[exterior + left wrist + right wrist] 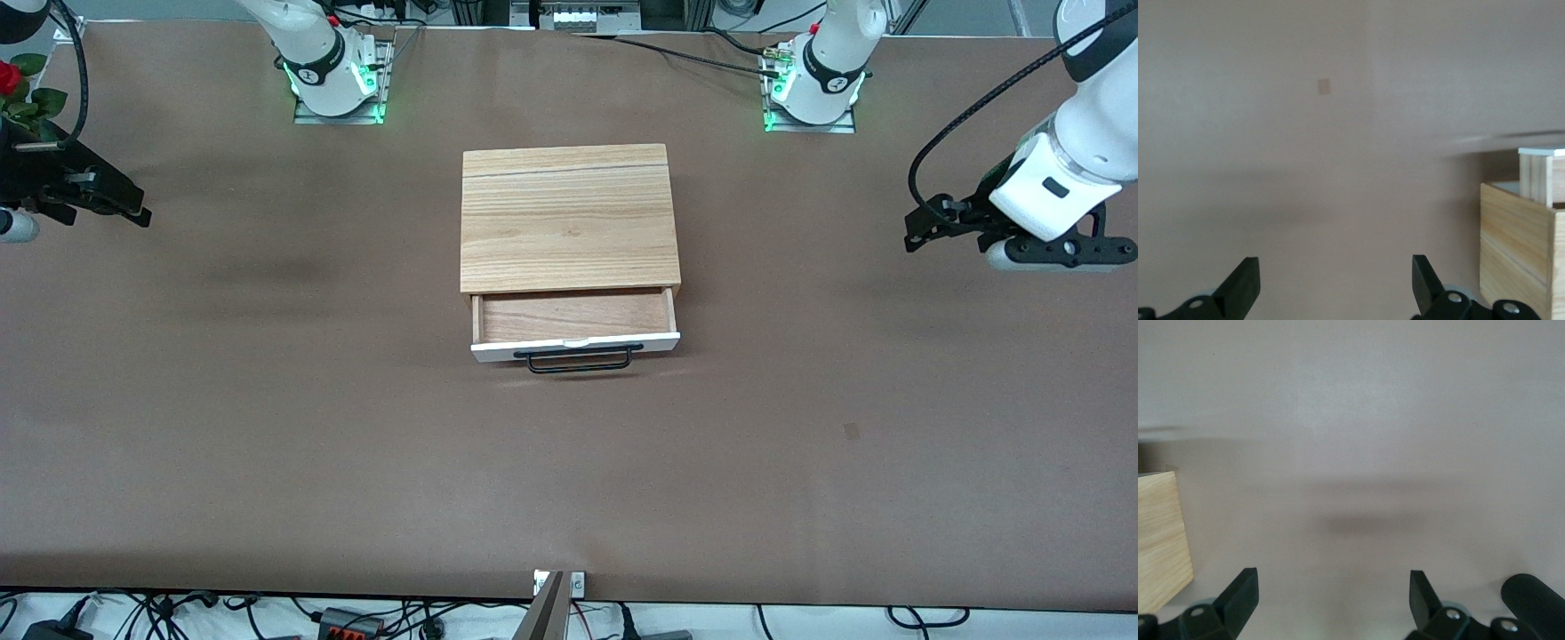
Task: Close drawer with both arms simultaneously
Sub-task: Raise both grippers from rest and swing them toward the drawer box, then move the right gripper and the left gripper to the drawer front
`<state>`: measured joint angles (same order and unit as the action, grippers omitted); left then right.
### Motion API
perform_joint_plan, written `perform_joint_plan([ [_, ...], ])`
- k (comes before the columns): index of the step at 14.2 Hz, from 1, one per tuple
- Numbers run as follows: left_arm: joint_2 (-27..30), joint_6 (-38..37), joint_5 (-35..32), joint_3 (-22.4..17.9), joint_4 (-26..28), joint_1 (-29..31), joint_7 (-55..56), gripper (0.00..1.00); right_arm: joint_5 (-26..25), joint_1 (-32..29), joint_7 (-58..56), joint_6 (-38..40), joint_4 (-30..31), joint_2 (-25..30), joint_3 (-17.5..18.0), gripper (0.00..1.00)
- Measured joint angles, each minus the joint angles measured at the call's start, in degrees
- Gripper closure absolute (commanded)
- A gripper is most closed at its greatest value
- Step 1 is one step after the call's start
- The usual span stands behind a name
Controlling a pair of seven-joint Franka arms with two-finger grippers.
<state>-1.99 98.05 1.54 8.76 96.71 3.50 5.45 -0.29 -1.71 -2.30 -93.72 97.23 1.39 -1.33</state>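
White-fronted wooden drawer [574,327] stands partly open from its oak box [569,218].

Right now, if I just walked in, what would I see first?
First you'd spot the wooden box in the middle of the brown table, with its drawer pulled out toward the front camera, showing a white front and a black handle. Then the arms at each end: the left gripper and the right gripper hang open over bare table, far from the box.
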Motion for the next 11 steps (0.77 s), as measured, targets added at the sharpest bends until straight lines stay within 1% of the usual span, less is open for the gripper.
perform_joint_plan([
  [2,-3.9,0.0,0.0,0.8,-3.6,-1.0,0.0,0.0,0.0,0.0,0.0,0.4,0.0,-0.2,0.0,0.0],
  [4,-8.0,0.1,0.6,1.0,-6.3,-2.9,0.3,0.0,0.1,0.1,0.0,2.4,0.1,-1.3,0.2,0.0],
  [7,-14.2,0.5,1.8,1.2,-10.1,-6.1,0.7,0.0,1.3,1.7,0.0,3.3,0.2,-5.0,0.8,0.0],
  [9,-17.4,0.7,1.9,1.2,-12.5,-7.9,0.8,0.0,5.6,3.7,0.0,1.3,0.2,-8.1,1.0,0.0],
  [11,-19.9,1.7,1.9,1.3,-14.3,-9.2,1.1,0.0,10.1,5.9,0.2,-4.1,0.2,-11.2,1.1,0.0],
])
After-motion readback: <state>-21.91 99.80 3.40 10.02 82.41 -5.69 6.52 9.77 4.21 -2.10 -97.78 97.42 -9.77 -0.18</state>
